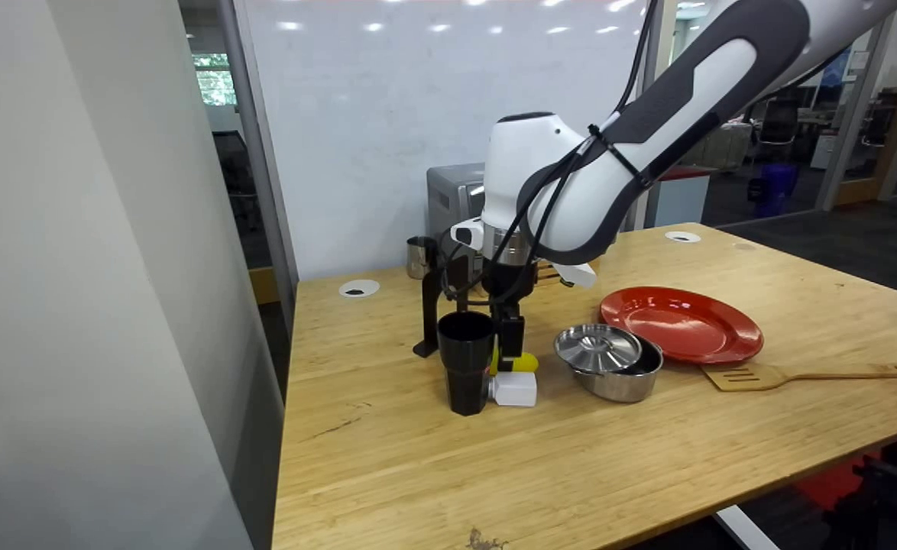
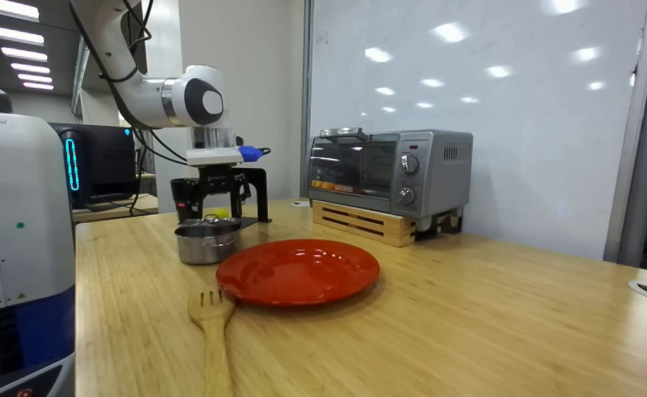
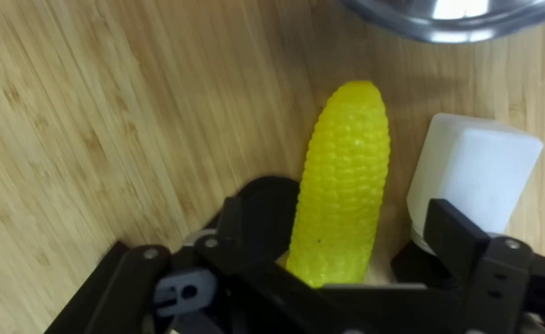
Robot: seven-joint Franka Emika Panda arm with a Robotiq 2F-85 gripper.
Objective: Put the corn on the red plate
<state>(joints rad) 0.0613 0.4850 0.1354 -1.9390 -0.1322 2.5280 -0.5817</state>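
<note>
The black two-fingered gripper point(image 3: 340, 222) is hanging low with its fingers spread apart, and it is holding nothing. The bright yellow, knobbly toy corn cob point(image 3: 344, 181) is lying between them on the pale wooden tabletop point(image 1: 418, 473), with a gap showing on either side in the wrist view. Just to the right there, a small, rounded-edge white block point(image 3: 483, 162) is sitting partly behind a finger; whether the two are touching is unclear. If that finger is pressing on the block, closing may end up dragging it in along with the cob or spoiling the pinch. The fingertips look to be lining up with the cob's lower half in that view, so an off-centre hold is threatening to let the long end droop or swivel. In an exterior view the tall, tapering black cup point(image 1: 466, 363) is standing just left of the gripper, and a sideways lift is risking a topple. The shallow, glossy red plate point(image 1: 681, 325) is waiting farther right, not yet holding the cob. Between cob and plate, the round silver metal pot point(image 1: 620, 388) is carrying a loose-looking silver lid point(image 1: 598, 347) askew, so a low carry is inviting a knock that sends it sliding.
</note>
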